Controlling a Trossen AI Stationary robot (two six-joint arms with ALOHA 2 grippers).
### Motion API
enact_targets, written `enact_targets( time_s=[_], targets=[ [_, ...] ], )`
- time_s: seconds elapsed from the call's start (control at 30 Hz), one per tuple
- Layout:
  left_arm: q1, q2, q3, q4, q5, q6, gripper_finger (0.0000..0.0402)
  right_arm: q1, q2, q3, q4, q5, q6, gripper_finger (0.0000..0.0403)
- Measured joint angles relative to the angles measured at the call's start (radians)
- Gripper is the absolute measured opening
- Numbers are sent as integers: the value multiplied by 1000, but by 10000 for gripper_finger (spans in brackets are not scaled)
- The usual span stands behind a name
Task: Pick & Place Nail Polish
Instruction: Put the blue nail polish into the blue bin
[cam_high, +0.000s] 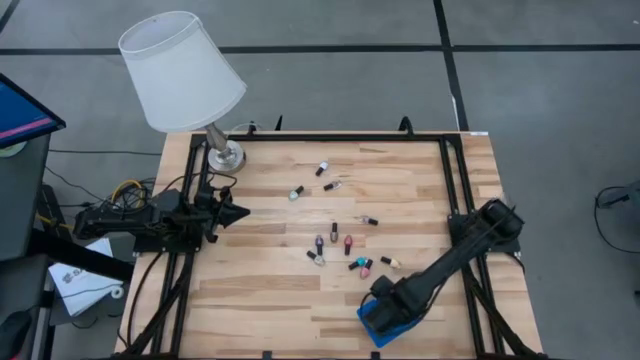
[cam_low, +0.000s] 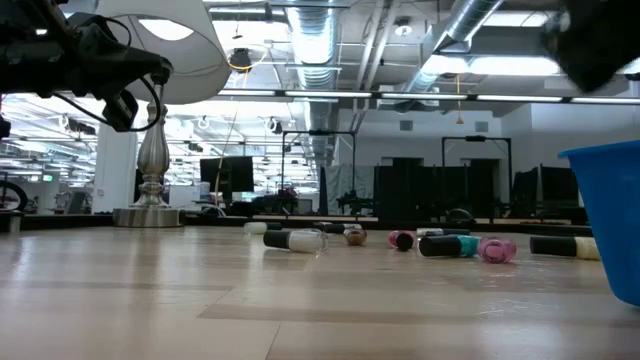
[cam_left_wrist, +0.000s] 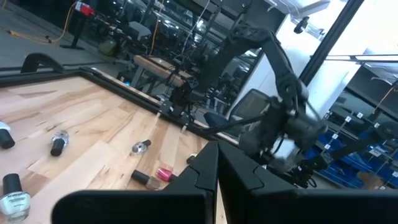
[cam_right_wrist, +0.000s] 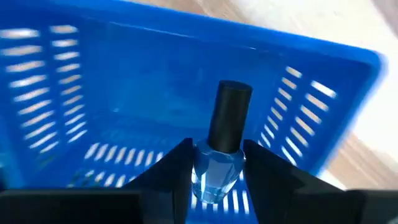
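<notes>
right gripper (cam_right_wrist: 214, 165) hanging over the blue basket (cam_right_wrist: 74, 74) at the near right of the surface (cam_high: 260, 290), fingers pinching a clear nail polish bottle (cam_right_wrist: 217, 171) with a black cap, other nail polish bottles (cam_high: 340, 245) scattered mid-surface, left gripper (cam_high: 238, 212) parked by the lamp (cam_high: 185, 75), fingers pressed together

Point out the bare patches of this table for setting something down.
Bare wood: the table's front left, between the left gripper and the blue tray; also its back right corner. Crowded: the middle, where nail polish bottles lie scattered, and the lamp's corner.
</notes>
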Motion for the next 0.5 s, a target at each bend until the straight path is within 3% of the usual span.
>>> enact_targets(
  time_s=[0.27, 0.5],
  targets=[
    [0, 0, 0, 7, 0, 0, 1, -4, 74, 0, 7, -1, -34, 132],
    [0, 0, 0, 11, 0, 0, 1, -8, 30, 0, 8, 1, -37, 184]
  ],
)
